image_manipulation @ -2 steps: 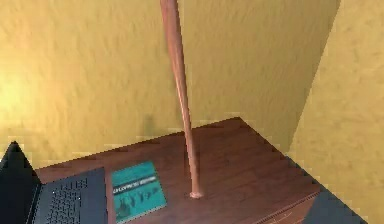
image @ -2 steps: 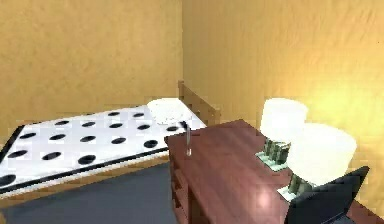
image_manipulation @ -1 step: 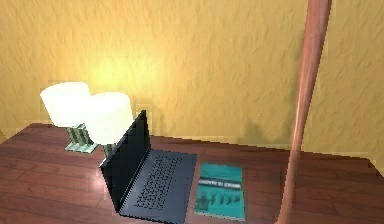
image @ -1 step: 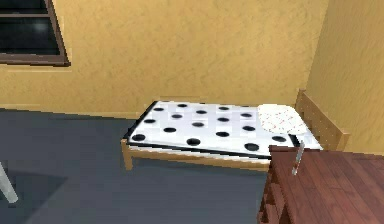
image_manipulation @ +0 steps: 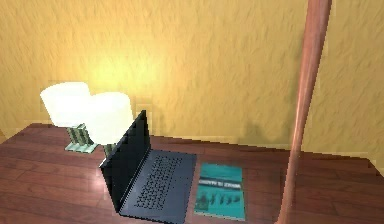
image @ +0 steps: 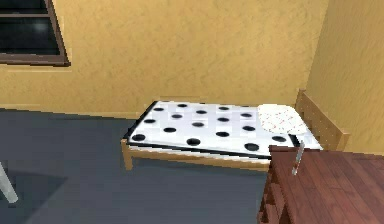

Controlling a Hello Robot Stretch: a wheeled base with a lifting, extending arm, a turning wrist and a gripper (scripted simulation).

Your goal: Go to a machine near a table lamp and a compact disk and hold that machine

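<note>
A dark laptop (image_manipulation: 150, 175) stands with its lid up on a reddish-brown wooden table (image_manipulation: 40, 170) in the arm side view, its screen turned toward the view's right. Just behind it at the view's left are two table lamps with pale glowing shades (image_manipulation: 66, 105) (image_manipulation: 108, 115). A flat teal rectangle like a book or case (image_manipulation: 222, 192) lies on the tabletop right beside the laptop's keyboard.
A thin pinkish pole (image_manipulation: 305, 110) rises past the table at the arm side view's right. Ahead stands a bed (image: 200, 128) with a black-dotted white cover against the yellow wall. A window (image: 30, 30) is at the upper left, and a wooden table corner (image: 340, 190) at the lower right.
</note>
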